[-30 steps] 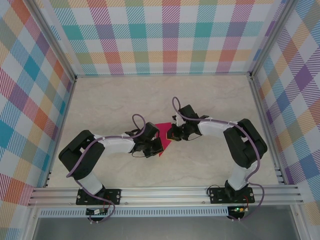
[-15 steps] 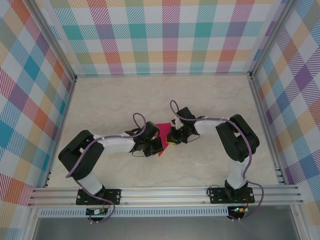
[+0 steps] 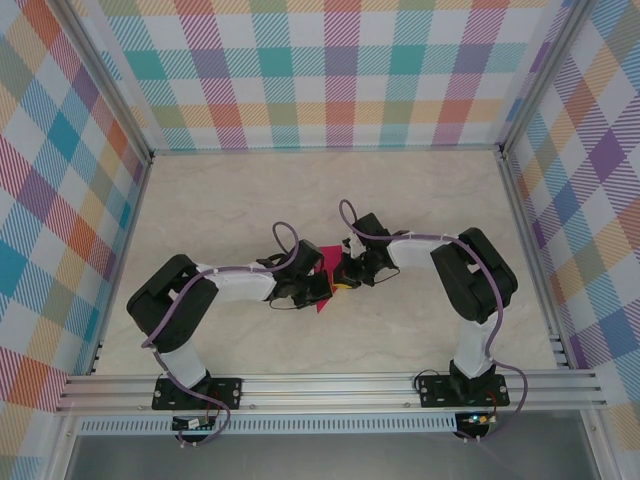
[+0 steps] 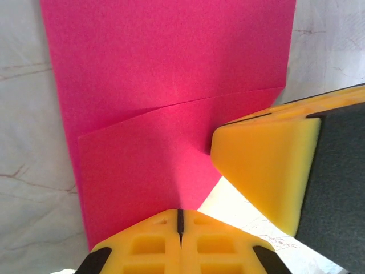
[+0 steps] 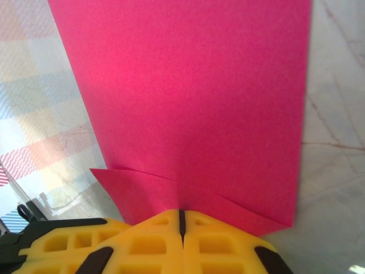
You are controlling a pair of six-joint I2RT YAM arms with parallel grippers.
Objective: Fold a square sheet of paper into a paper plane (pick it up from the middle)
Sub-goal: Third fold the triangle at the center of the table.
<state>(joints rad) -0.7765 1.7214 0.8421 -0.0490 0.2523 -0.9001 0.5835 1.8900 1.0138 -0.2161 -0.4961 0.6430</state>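
Folded paper (image 3: 330, 260) largely hidden, seemingly pinched.

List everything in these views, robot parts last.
paper: one, magenta, partly folded, at the table's middle between the two tools
table: one, beige marbled, under everything
walls: three, pastel plaid, at the left, far and right sides
frame: one, silver metal rails, along the near edge and up the corners
left arm: one, black and white, reaching in from the near left
right arm: one, black and white, reaching in from the near right
left tool: one, yellow fingers, shut on the paper's edge
right tool: one, yellow fingers, shut on the paper's edge
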